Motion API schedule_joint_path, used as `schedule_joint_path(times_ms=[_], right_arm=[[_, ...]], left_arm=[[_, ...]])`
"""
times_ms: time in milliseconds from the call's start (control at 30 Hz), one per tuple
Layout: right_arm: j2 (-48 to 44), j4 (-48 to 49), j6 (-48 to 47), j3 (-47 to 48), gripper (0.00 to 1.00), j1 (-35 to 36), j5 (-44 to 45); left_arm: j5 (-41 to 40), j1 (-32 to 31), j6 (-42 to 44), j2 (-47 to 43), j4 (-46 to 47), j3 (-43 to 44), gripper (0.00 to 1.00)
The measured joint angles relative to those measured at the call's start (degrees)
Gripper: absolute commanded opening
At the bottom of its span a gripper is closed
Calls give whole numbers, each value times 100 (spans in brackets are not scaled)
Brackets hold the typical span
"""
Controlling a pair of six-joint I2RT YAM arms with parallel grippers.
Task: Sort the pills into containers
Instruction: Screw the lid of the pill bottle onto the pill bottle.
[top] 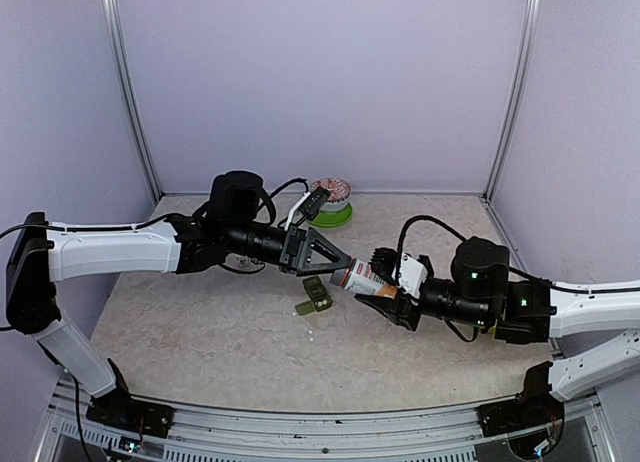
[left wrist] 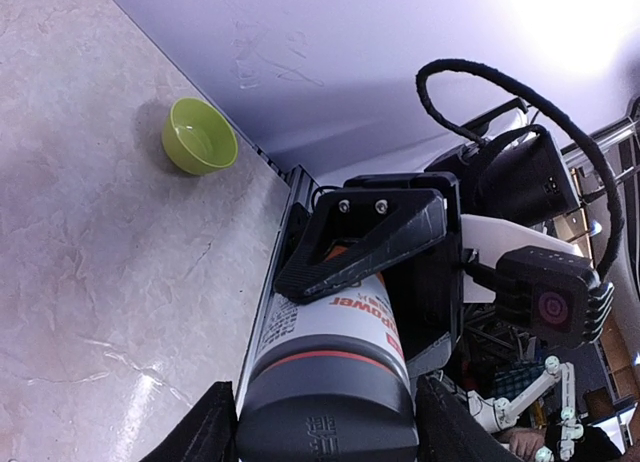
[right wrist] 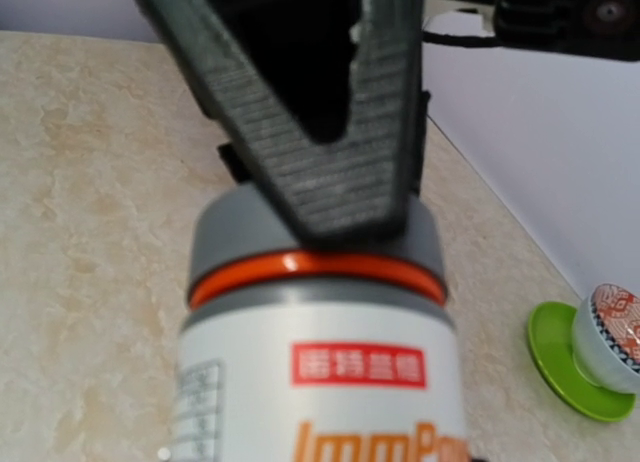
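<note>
As left gripper (top: 343,266) and right gripper (top: 386,295) clamp bottle (top: 362,277), cap (right wrist: 232,234) half-hidden

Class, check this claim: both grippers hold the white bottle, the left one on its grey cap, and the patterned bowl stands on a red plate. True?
Not quite. The plate under the patterned bowl is green, not red, as the right wrist view shows. The rest stands: the left gripper grips the grey cap of the white bottle and the right gripper holds its body.
</note>
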Motion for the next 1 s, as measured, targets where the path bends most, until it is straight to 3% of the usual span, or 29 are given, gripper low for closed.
schedule_joint_path(times_ms=[167,467,833,900,1000], right_arm=[[11,33,96,0,43,9,46],[44,101,581,0,43,15,2],[-2,501,2516,-140,42,-267,-1432],[-4,640,2828,-175,42,-323,-1705],[-7,758,3075,-177,42,-376,-1952]], left_arm=[[-7,7,22,0,33,2,41],[-79,-22,334,-20,-470,238,37],[-168,-164,1128,-319,-584,264,34],[-166,-195,1287,-378,-570,264,39],[-162,-223,1447,-461,-562,278,59]])
